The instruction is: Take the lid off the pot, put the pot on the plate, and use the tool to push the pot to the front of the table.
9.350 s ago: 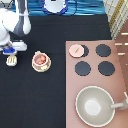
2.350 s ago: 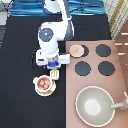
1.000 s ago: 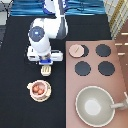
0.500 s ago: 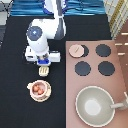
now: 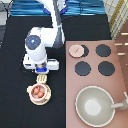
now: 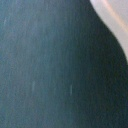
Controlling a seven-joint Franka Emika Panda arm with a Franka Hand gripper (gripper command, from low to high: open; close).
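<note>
Black surface (image 5: 15, 60) carried small pinkish-tan two-tab pot (image 5: 38, 92) on round cream-yellow plate (image 5: 40, 102); pinkish-tan disc lid (image 5: 76, 50) off, on brownish stove (image 5: 93, 59). Robot's tool (image 5: 42, 73) clamped cream-white slotted spatula (image 5: 42, 79) at pot's 12 o'clock. Risk: off-centre push could slide pot off plate.

Black table (image 5: 15, 60) under gripper (image 5: 42, 73), plate (image 5: 38, 100), stove (image 5: 115, 70).

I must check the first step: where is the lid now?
In the exterior view the lid lies on the stove's top-left burner, to the right of the gripper, apart from the pot.
</note>
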